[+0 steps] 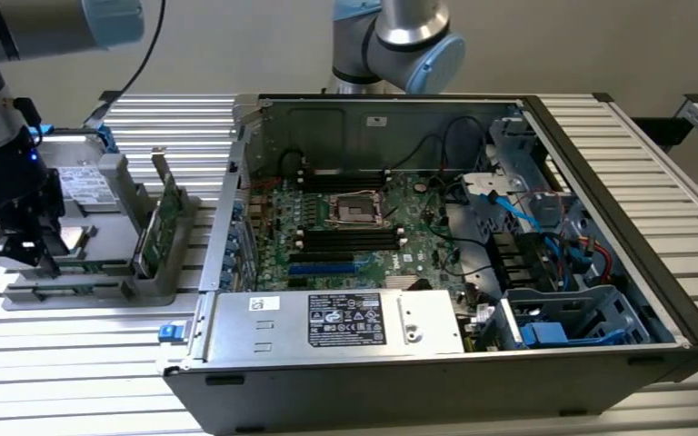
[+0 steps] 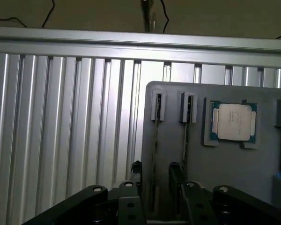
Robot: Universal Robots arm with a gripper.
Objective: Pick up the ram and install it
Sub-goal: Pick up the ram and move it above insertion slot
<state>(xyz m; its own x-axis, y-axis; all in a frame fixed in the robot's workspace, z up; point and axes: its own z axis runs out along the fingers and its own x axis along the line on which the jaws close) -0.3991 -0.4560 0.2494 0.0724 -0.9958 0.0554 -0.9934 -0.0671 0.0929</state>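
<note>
Gripper point(image 2: 155, 180) fingers stand part open astride the ram point(image 2: 154, 150) in its grey holder point(image 2: 225, 173), seemingly not touching: picking stage; grasping needs square, centred closing.

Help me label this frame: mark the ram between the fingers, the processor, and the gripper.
ram point(image 2: 156, 140), wrist view, thin edge of the stick.
processor point(image 2: 233, 123), wrist view, middle of its silver lid.
gripper point(image 2: 155, 168), wrist view, midway between its open fingertips.

Two ram sticks point(image 2: 155, 150) point(image 2: 186, 140), one processor point(image 2: 233, 122), one grey tray point(image 2: 253, 173) — and one computer case point(image 1: 446, 386).
</note>
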